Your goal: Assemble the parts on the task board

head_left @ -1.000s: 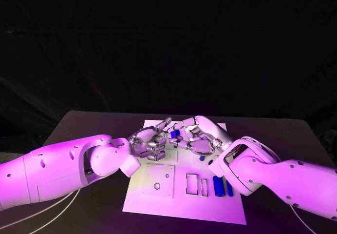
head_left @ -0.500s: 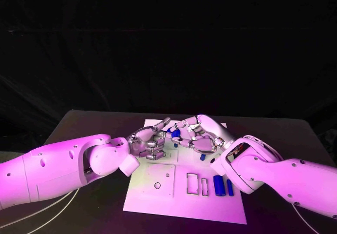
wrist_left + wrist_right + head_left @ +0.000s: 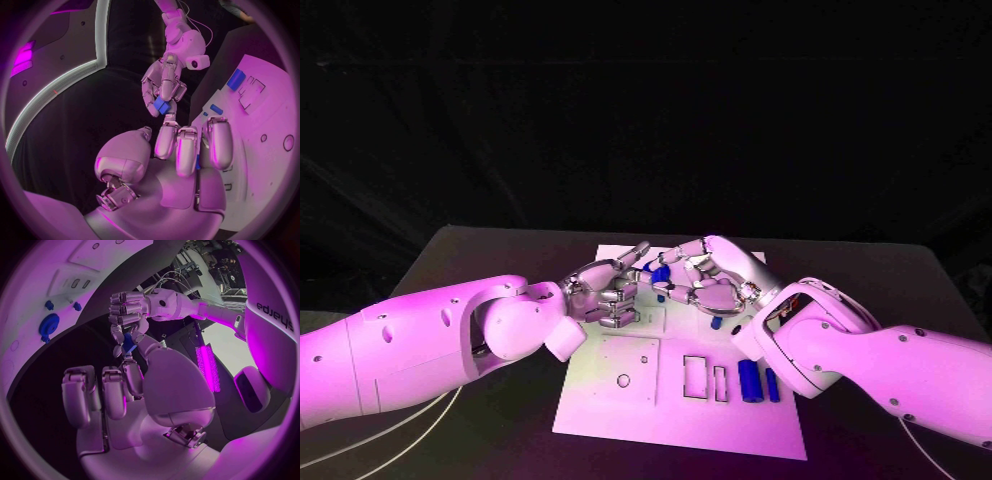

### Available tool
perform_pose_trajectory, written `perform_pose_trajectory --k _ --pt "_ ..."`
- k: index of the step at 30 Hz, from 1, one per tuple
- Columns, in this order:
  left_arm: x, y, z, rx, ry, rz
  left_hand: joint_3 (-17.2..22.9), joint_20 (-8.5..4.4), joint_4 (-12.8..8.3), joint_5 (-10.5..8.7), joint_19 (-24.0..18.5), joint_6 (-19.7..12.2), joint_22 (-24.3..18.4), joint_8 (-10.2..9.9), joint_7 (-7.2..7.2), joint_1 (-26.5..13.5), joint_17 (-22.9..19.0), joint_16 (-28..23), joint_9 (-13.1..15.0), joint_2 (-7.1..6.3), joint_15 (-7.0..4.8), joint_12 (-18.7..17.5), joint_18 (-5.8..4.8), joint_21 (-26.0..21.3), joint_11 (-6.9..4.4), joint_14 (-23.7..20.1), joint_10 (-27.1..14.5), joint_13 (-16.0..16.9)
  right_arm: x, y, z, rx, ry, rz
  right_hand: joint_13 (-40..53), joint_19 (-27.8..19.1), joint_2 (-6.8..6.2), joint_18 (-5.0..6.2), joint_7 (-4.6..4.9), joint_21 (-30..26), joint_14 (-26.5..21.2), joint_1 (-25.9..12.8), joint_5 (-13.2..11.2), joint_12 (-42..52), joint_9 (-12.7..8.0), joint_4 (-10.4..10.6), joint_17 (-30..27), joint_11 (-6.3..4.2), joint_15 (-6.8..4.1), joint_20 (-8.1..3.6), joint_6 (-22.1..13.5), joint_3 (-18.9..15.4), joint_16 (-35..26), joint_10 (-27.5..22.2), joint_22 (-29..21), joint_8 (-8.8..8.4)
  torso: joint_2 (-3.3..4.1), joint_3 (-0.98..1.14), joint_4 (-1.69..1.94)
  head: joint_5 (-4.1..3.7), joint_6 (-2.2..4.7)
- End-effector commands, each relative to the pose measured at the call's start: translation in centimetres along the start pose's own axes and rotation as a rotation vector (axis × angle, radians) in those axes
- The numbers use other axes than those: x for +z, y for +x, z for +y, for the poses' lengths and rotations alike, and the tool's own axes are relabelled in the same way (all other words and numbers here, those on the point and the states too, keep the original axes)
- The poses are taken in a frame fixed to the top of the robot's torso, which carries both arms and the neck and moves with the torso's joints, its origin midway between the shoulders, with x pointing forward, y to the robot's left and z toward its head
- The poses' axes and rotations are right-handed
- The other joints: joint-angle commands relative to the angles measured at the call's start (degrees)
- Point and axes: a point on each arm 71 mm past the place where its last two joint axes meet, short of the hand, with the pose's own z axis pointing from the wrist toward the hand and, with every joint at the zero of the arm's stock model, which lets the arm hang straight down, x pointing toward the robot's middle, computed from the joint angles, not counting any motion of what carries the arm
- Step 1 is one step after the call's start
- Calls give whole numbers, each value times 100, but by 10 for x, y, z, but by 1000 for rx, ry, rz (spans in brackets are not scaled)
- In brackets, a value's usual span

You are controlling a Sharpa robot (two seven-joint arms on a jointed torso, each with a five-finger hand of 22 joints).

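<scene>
- I see two hands meeting above the far half of the task board (image 3: 678, 420), fingertips almost together.
- My left hand (image 3: 607, 290) hangs over the board's far left part with its fingers curled inward; in the left wrist view (image 3: 187, 150) I make out a sliver of blue between its bent fingers, but I cannot tell whether that is a held part or something on the board behind them.
- My right hand (image 3: 711, 280) pinches one small blue part (image 3: 658, 272) at its fingertips; the left wrist view shows that part (image 3: 161, 105) clamped at the tip of the right hand (image 3: 164, 82), and the right wrist view shows the same part (image 3: 129, 345) between the two hands, with the left hand (image 3: 128, 310) just beyond it.
- The held part is off the board, in the air between both hands.
- On the board's near right I count two blue parts (image 3: 749, 381) lying side by side, upright bars just beside my right forearm.
- One more blue piece (image 3: 715, 323) peeks out under the right hand.
- I count two rectangular outlines on the board's near half: one large (image 3: 626, 370) and one narrow (image 3: 695, 375).
- The board lies on the black table (image 3: 488, 250).
</scene>
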Motion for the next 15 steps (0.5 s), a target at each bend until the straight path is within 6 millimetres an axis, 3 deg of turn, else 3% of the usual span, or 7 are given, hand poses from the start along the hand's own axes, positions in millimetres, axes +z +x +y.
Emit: perform_pose_trajectory --k 1,9,15 --pt "0 -2 -3 10 17 -25 1 -1 -16 -7 36 -50 12 -52 17 107 1254 9 1 -22 -35 -46 -119 30 22 532 -10 -39 -1 2 0 5 7 11 295 506 4 -77 -15 28 597 39 23 19 8 -19 1510 -11 -47 -33 45 19 21 38 1344 22 5 9 -3 -2 -2" --pt "-2 -12 -1 40 -19 -93 -92 24 -7 -10 33 -178 20 -134 69 163 1252 8 -16 -55 0 -117 -120 35 67 531 -71 -142 0 4 3 6 0 14 288 503 9 -76 -17 23 597 43 24 11 8 -20 1510 -12 -48 -34 48 22 21 31 1338 24 -1 5 3 -3 -11" --pt "-9 -31 -3 83 -27 -174 -134 35 -9 -10 16 -214 -7 -155 85 179 1250 7 -20 -69 14 -153 -114 24 82 531 -102 -196 4 0 -1 -22 12 29 291 506 16 -77 -22 29 597 58 26 13 10 -30 1510 -16 -52 -36 55 30 21 30 1345 28 -10 2 2 13 -30"
